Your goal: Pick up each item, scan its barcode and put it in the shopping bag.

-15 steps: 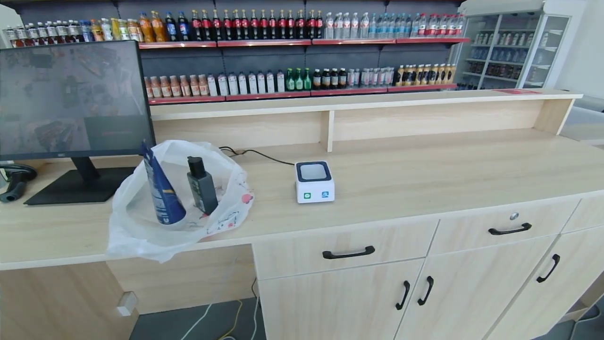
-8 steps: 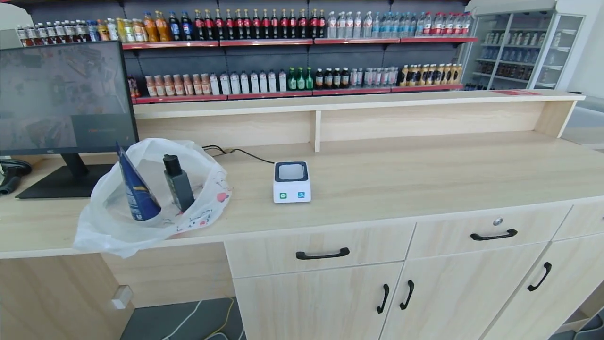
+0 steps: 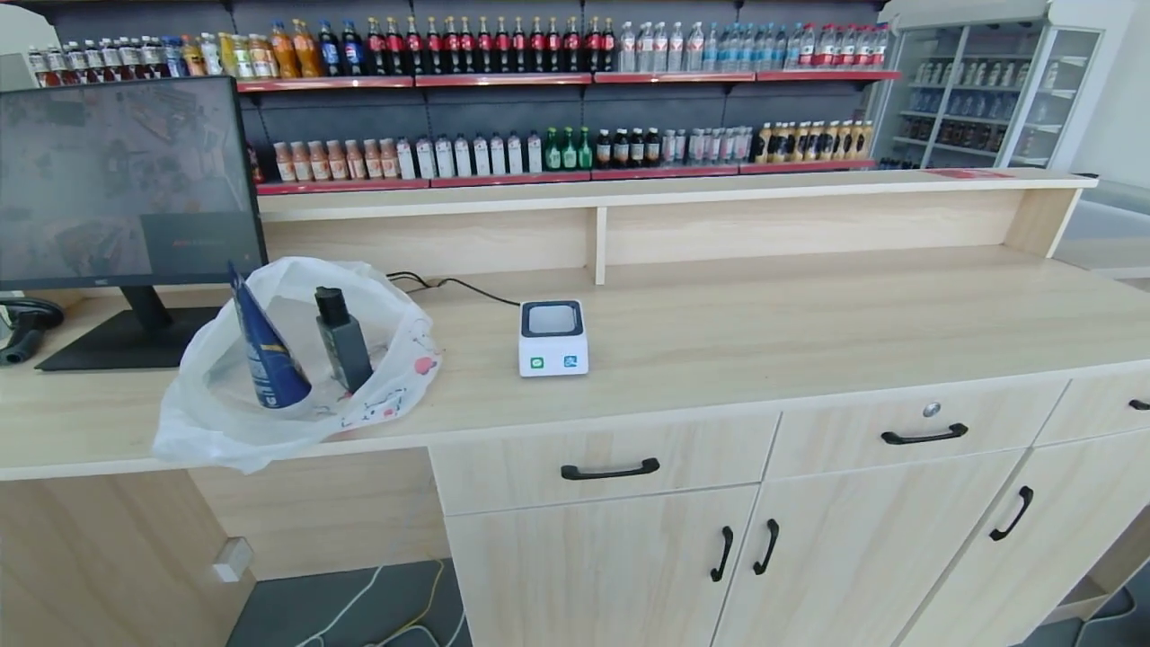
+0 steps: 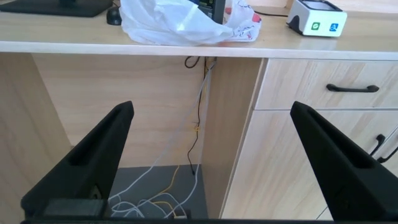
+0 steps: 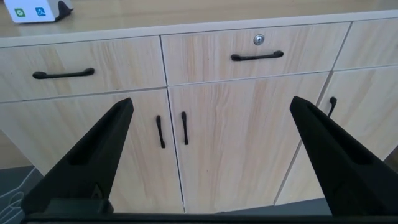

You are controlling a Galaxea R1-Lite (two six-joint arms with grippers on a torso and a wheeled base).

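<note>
Left pincer (image 4: 211, 109) and right pincer (image 5: 211, 102) were held open, empty; tube (image 3: 265, 346) and bottle (image 3: 343, 346) were stowed in shopping bag (image 3: 216, 422); task was judged done.

Light wood counter (image 3: 764, 332) with a raised back ledge. On it, left to right: a dark handheld object (image 3: 22, 328), possibly a scanner gun; a monitor (image 3: 126, 198) on a black base; a white shopping bag (image 3: 216, 422) overhanging the front edge; a white box scanner (image 3: 552, 339), its black cable (image 3: 449, 285) running rearward.

- Bright, even light fills the shop, and the tabletop (image 3: 809, 314) is uniformly lit.
- The shopping bag (image 3: 207, 431) casts only a faint, soft shadow.
- The dark monitor (image 3: 126, 180) carries pale reflections.
- Straight edges bow toward the head view's borders.
</note>
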